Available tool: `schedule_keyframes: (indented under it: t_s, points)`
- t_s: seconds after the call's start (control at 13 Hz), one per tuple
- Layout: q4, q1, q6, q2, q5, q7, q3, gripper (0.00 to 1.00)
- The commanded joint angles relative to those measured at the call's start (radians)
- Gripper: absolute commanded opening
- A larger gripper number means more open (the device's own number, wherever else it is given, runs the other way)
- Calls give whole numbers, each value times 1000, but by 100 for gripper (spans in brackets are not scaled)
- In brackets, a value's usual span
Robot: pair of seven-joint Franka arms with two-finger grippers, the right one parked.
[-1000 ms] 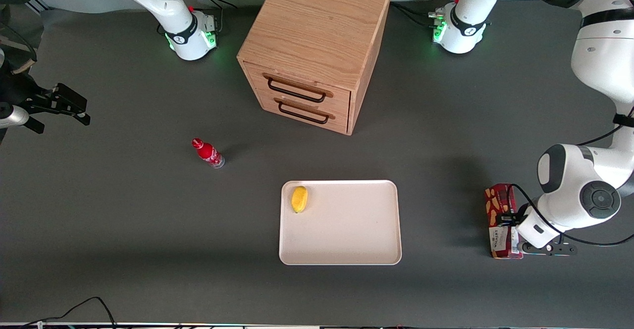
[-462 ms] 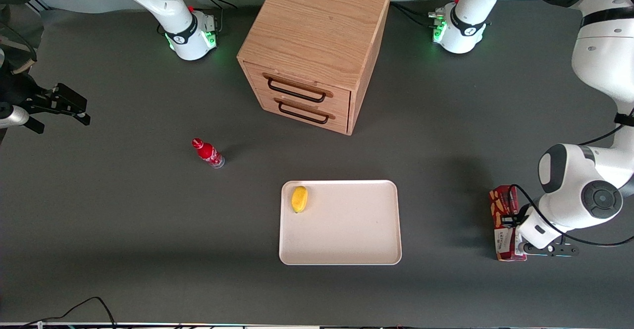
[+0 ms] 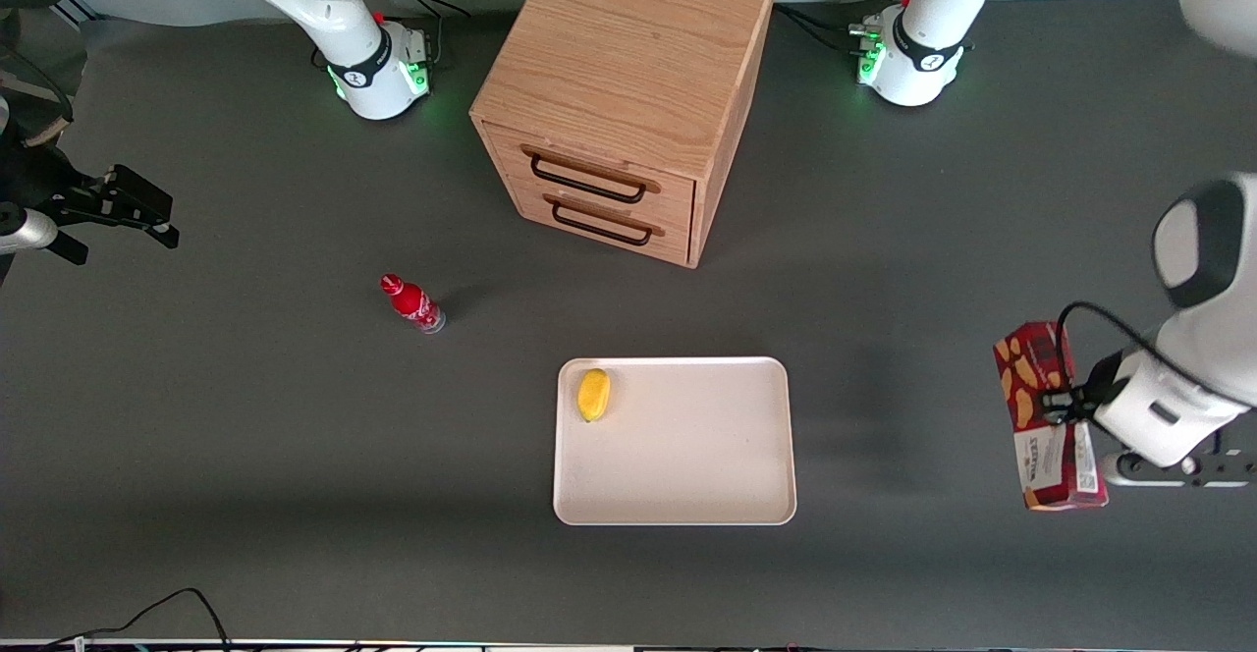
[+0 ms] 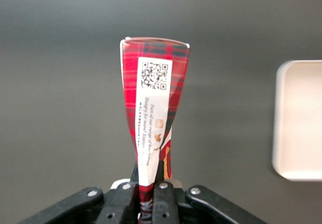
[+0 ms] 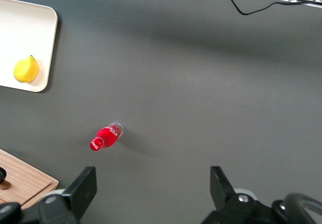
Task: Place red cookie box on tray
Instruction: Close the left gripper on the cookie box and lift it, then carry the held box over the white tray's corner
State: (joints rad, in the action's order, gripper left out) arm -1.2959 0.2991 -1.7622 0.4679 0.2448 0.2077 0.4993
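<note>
Pinching long tartan red cookie box, pincer aloft beside smooth cream tray.

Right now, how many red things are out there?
2. The red cookie box hangs above the table, pinched in the gripper, at the working arm's end, clear of the tray. The small red bottle lies toward the parked arm's end. The cabinet's drawers are shut.

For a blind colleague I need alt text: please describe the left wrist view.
The end effector is shut on the red cookie box, holding it lifted above the dark table. One edge of the cream tray lies beside it.
</note>
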Motion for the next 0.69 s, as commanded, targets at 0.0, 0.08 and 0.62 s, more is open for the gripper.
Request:
schedule_keyframes:
  t_s: [0.0, 0.08, 0.62]
  points:
    - [82, -49, 137, -45, -21, 158, 60, 0]
    - [111, -75, 162, -43, -21, 229, 80, 0]
    - [110, -294, -63, 75, -6, 528, 76, 0]
